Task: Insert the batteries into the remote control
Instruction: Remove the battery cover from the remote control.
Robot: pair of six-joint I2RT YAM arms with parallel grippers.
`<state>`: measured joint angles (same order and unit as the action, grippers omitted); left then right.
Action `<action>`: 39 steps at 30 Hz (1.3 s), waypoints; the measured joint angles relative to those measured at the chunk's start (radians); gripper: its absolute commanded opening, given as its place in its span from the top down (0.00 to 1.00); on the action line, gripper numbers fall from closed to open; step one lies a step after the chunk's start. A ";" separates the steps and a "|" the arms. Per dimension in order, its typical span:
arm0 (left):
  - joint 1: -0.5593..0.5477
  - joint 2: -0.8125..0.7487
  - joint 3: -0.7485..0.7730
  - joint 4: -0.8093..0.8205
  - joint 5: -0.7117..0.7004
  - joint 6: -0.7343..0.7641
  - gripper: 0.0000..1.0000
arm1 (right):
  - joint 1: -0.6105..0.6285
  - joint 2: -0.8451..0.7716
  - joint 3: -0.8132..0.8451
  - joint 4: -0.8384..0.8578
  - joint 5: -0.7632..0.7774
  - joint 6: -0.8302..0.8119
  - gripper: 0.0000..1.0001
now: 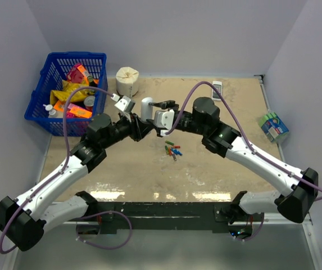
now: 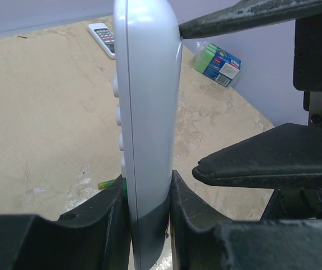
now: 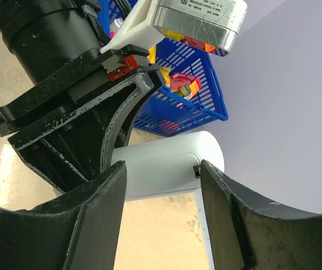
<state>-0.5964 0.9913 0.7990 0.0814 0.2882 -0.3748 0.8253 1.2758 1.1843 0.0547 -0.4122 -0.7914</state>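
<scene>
Left end effector (image 2: 148,194) is clenched on the remote control (image 2: 149,101), holding it clear of the worktop (image 1: 121,169). Right end effector (image 3: 162,185) stands parted astride its upper end. Off-centre pressure there could lever the remote from the clamp. The batteries (image 1: 172,151) lie loose nearby.

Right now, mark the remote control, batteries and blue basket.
remote control (image 2: 149,112): left wrist view, pale back shell.
batteries (image 1: 173,150): top external view, middle of the pile.
blue basket (image 1: 76,54): top external view, far rim.

The right claw (image 3: 161,185) sits open astride the remote (image 2: 149,112) standing in the left claw (image 2: 149,205), not yet clamping it. Beneath both, bare table (image 1: 127,174) lies open; batteries (image 1: 173,149) litter it below the right claw, a basket (image 1: 37,107) behind the left.
</scene>
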 measured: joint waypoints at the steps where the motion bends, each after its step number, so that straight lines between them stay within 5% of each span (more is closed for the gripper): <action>1: 0.000 0.000 0.002 -0.003 -0.002 0.001 1.00 | 0.001 0.002 0.004 -0.005 0.001 -0.003 0.44; 7: 0.001 0.000 0.009 -0.029 -0.005 0.003 1.00 | 0.001 0.013 0.029 -0.048 0.003 -0.029 0.51; 20: -0.002 -0.005 0.006 -0.084 -0.038 0.019 1.00 | -0.002 0.032 0.066 -0.113 0.010 -0.050 0.84; 39: -0.002 -0.049 -0.060 -0.047 -0.023 0.076 1.00 | 0.001 0.034 0.070 -0.117 0.014 -0.009 0.99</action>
<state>-0.5980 0.9421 0.7391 0.0341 0.2649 -0.2989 0.8261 1.3098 1.2541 -0.0620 -0.3985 -0.8001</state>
